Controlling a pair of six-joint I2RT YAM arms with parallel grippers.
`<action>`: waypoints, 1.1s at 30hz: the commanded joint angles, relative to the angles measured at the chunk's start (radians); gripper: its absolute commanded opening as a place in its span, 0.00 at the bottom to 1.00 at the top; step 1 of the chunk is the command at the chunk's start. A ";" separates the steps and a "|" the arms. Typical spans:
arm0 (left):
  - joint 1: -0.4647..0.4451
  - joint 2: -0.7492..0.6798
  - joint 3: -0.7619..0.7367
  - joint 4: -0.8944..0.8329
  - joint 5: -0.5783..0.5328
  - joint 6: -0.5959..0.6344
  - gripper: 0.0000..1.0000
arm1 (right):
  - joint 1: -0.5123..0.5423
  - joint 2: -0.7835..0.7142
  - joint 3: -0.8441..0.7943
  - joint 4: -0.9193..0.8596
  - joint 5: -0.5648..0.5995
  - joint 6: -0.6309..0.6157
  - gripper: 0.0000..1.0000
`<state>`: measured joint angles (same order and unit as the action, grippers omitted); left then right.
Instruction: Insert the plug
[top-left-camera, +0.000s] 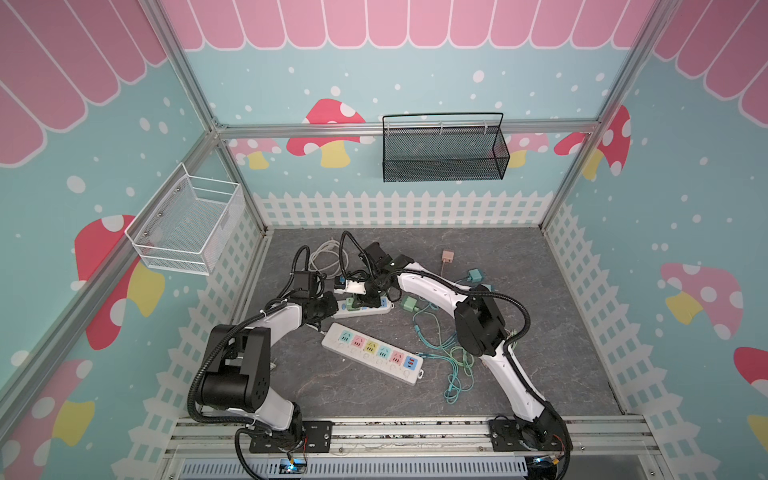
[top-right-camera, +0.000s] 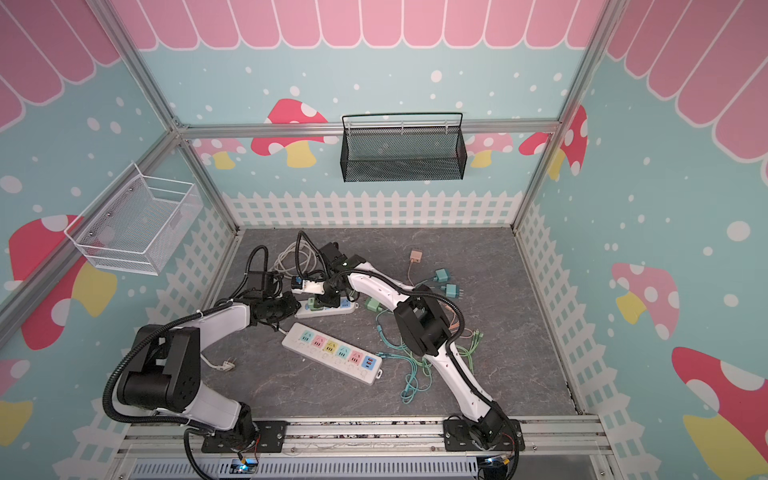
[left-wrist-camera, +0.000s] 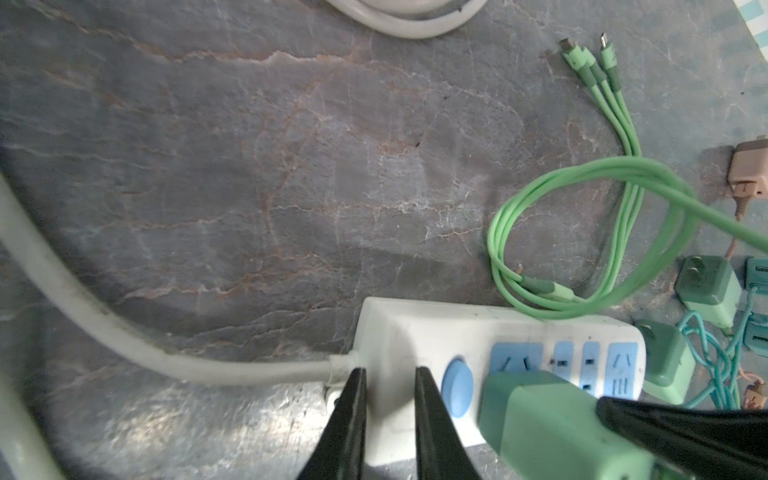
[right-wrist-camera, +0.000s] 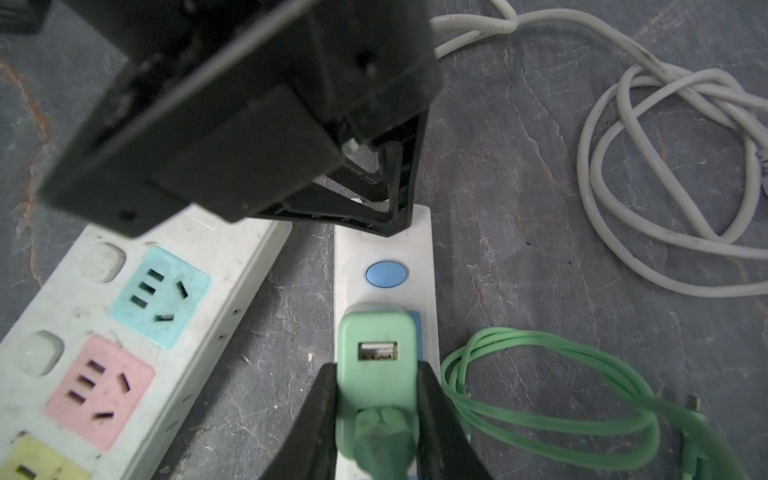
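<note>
Toward the back of the table, the right gripper is clamped on the green USB charger plug, over the first blue socket of the small white power strip, beside its round switch. The left gripper, partly open, rests on the strip's cord end.

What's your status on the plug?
Left gripper partly open, pressing small power strip. Right gripper shut on green plug over blue socket; seating unseen. Green cable beside strip, off socket.
</note>
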<state>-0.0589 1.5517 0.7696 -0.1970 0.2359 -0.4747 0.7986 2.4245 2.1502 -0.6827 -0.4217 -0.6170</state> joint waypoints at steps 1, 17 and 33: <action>0.001 -0.051 -0.019 -0.015 0.022 -0.020 0.20 | 0.003 0.097 -0.021 -0.064 0.104 -0.028 0.04; 0.002 -0.344 -0.063 -0.168 -0.038 -0.082 0.35 | -0.001 0.028 0.015 -0.063 0.029 0.061 0.22; 0.012 -0.445 0.005 -0.276 -0.015 -0.055 0.43 | -0.050 -0.131 -0.093 -0.061 -0.066 0.132 0.52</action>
<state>-0.0536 1.1309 0.7418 -0.4385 0.2131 -0.5419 0.7456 2.3711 2.0918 -0.7181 -0.4591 -0.4805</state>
